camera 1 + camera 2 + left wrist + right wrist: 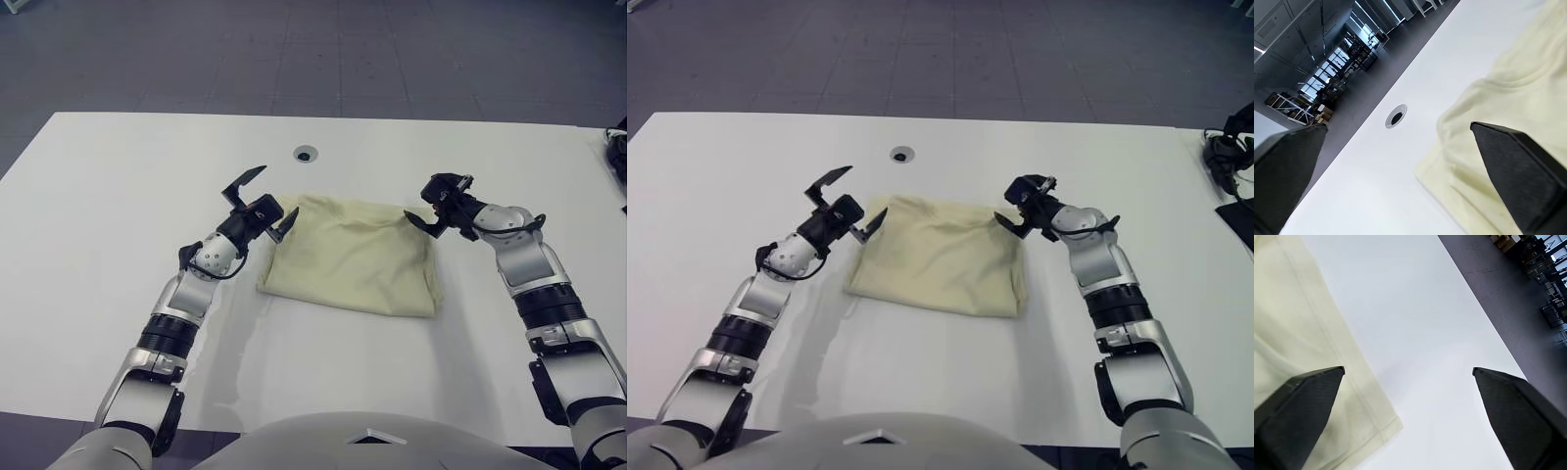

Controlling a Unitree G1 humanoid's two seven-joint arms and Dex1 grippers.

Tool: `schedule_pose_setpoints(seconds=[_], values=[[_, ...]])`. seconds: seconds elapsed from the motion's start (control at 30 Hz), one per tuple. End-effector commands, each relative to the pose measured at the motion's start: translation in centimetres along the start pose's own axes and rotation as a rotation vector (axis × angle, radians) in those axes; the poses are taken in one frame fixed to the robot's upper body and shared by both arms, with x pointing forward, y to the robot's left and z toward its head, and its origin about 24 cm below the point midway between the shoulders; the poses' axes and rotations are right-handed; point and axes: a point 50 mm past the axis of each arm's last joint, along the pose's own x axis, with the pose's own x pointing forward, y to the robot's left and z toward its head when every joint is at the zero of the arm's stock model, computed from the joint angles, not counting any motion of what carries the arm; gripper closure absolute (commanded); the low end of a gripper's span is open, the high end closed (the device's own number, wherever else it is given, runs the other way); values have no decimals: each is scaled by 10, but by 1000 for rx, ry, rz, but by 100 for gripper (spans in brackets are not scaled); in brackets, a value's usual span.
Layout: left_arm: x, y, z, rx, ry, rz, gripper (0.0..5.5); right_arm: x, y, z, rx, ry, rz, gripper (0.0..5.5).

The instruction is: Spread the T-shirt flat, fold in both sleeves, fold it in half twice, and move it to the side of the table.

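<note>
Left eye view: white table (118, 176), with a folded pale-yellow T-shirt (353, 257) lying near its centre. Left gripper (278, 190), fingers spread wide, at the shirt's far left corner. Right gripper (1408, 369), likewise spread, at the far right corner. Small round hole (306, 153) beyond.

Bright, even light washes the white table (98, 196) (faint sheen near its front edge, possibly glare).

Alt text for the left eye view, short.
A pale yellow fabric T-shirt, folded into a rough rectangle, lies on the white table. The open left gripper sits at its far left corner, the open right gripper at its far right corner.
</note>
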Motion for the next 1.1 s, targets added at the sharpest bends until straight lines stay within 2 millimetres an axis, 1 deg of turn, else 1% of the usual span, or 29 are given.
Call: schedule_pose_setpoints(seconds=[0.03,0.13,0.23,0.33,0.4,0.5,0.57,0.67,0.8,1.0,1.1], values=[[-6,-23,14,-26,-80,-132,10,-5,-5,7,5,-52,19,11],[-12,-49,27,-24,-135,-267,10,-15,0,-3,-51,-31,93,11],[-18,-71,39,-29,-181,-377,10,-19,1,-14,-77,8,122,11],[-22,-83,40,-37,-174,-433,10,-19,7,-20,-106,31,152,11],[-26,-87,35,-46,-146,-465,10,-17,12,-30,-195,72,151,11],[-31,-91,24,-37,-85,-521,10,-13,13,-46,-377,126,83,11],[-34,-94,17,-27,-53,-553,10,-10,13,-48,-448,115,43,11],[-36,-95,12,-22,-31,-576,10,-8,12,-46,-537,64,-6,11],[-37,-95,3,-16,6,-580,10,-5,14,-34,-534,-28,-50,11],[-36,-92,-2,3,21,-578,10,-12,27,-43,-520,6,65,11],[-31,-83,2,29,-14,-532,10,-20,28,-43,-504,26,140,11]])
